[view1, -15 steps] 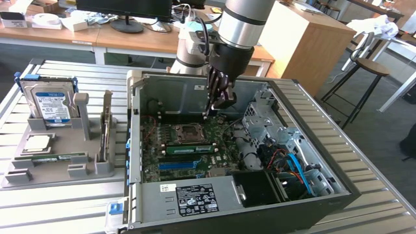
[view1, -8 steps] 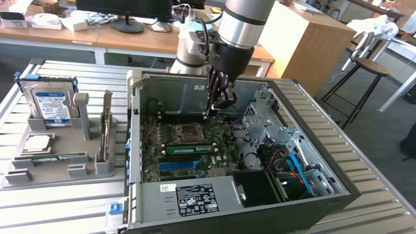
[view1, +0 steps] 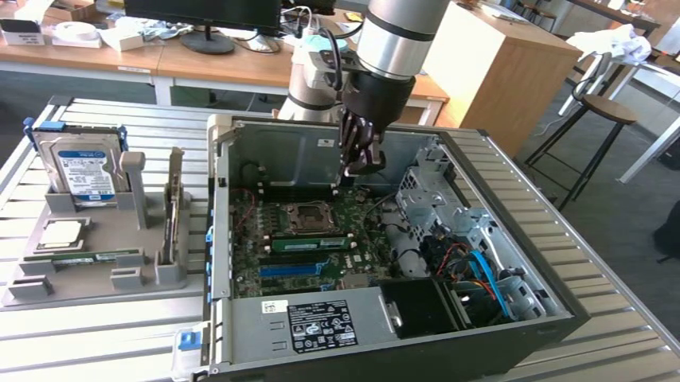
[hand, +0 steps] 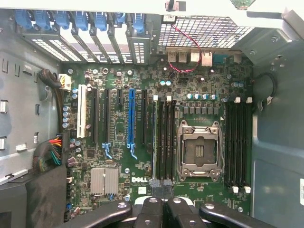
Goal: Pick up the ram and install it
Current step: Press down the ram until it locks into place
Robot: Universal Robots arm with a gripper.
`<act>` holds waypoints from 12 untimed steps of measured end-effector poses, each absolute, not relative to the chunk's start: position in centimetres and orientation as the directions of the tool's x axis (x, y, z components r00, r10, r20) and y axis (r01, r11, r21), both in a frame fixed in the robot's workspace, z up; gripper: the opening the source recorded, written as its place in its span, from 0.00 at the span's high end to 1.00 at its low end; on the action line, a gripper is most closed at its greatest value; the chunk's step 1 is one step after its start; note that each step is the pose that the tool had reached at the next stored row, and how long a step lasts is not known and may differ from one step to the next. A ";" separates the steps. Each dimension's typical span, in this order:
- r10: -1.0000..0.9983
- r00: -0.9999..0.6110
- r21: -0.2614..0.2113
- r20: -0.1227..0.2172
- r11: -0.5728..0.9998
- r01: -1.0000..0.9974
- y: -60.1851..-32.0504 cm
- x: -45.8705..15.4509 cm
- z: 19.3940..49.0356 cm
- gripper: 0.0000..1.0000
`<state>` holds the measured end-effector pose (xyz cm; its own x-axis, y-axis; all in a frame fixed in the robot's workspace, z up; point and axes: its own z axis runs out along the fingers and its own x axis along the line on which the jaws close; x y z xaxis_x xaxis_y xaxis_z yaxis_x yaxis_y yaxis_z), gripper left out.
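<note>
Exterior view: arm (view1: pixel 399 40) points down into the open case (view1: pixel 279 147), hand (view1: pixel 361 169) pressed together above motherboard (view1: pixel 266 259).

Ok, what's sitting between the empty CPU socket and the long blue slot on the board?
A bank of black memory slots with a green ram stick standing in it, plus one black expansion slot; the exterior view shows the stick best.

The motherboard (hand: pixel 123 156) is green, with one long blue slot (hand: pixel 131 116), a white slot (hand: pixel 81 111) and black ones. Blue clips (hand: pixel 76 21) line the grey case (hand: pixel 28 118). Red wires (hand: pixel 183 35) cross silver mesh. The tool (hand: pixel 160 190) is black. The worktop (view1: pixel 95 350) is silvery and ribbed.
</note>
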<state>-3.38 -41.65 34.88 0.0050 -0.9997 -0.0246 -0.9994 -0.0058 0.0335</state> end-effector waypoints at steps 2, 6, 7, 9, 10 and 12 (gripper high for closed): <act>-1.000 0.005 0.034 -0.025 -0.006 -0.999 -41.7 -3.4 34.9 0.90; -1.000 0.005 0.034 -0.025 -0.006 -0.999 -41.7 -3.4 34.9 0.90; -1.000 0.005 0.034 -0.025 -0.006 -0.999 -41.7 -3.4 34.9 0.90; -1.000 0.005 0.034 -0.025 -0.006 -0.999 -41.7 -3.2 34.9 0.90; -1.000 0.005 0.034 -0.024 -0.006 -0.999 -41.7 -3.1 34.9 0.90; -1.000 0.005 0.034 -0.025 -0.006 -0.999 -41.7 -2.9 34.9 0.90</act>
<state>-2.88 -41.66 34.89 0.0050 -0.9997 -0.0245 -0.9994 -0.0058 0.0336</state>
